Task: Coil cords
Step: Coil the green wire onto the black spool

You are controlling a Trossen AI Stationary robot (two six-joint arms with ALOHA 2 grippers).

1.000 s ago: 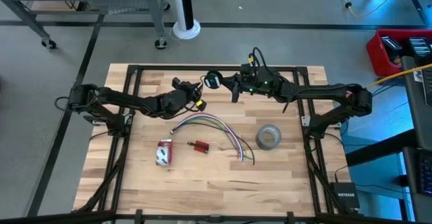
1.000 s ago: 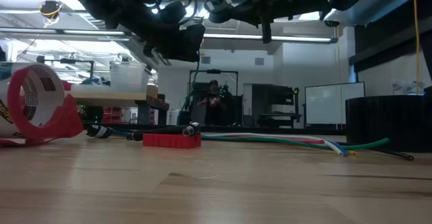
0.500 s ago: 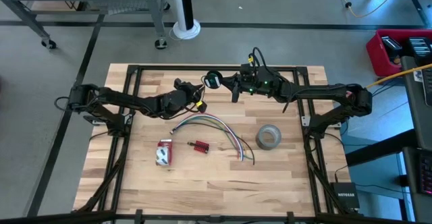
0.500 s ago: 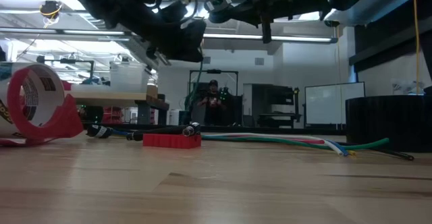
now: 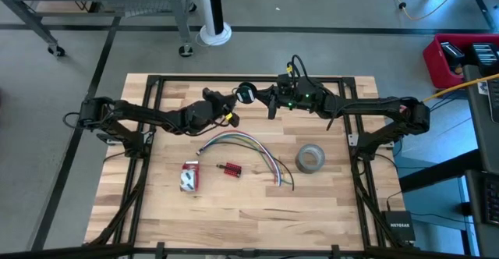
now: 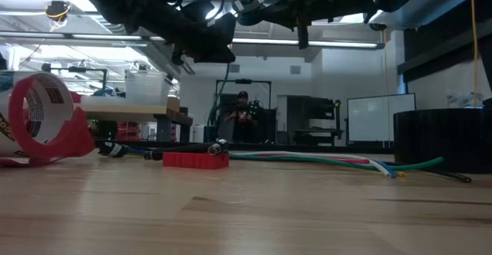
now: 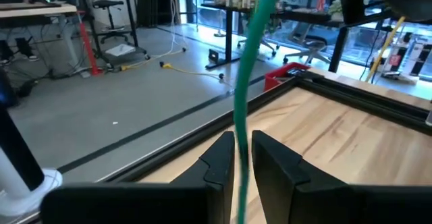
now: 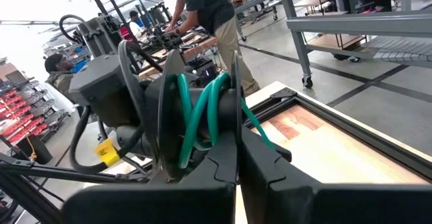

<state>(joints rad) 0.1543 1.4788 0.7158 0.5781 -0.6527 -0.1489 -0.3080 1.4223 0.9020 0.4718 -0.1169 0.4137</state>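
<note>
The cord is thin and teal-green. It is wound into a small round coil (image 8: 202,116) that my right gripper (image 8: 236,162) holds above the table's far middle; the coil also shows in the high view (image 5: 246,92). One free strand (image 7: 246,96) runs from the coil to my left gripper (image 7: 241,163), which is shut on it just left of the coil (image 5: 228,108). Both grippers are well above the table top. My left gripper pinches a single strand of the cord (image 7: 240,150) between its two fingers, which lie across it. The strand hangs down below the fingertips, away from the coil, clear of the table. My right gripper holds the coil by its near side (image 8: 219,140) between its two fingers, coming level from the table's right. The coil is lifted clear; the fingers hide the exact place of contact.
On the table's middle lie a fan of coloured wires (image 5: 242,144), a small red part (image 5: 230,168), a red-and-white tape dispenser (image 5: 189,176) and a grey tape roll (image 5: 309,158). People stand at benches in the room beyond the table (image 8: 202,8).
My left gripper has moved a little up and toward the coil in my right gripper, still shut on the strand. My right gripper and the coil have stayed in place.
</note>
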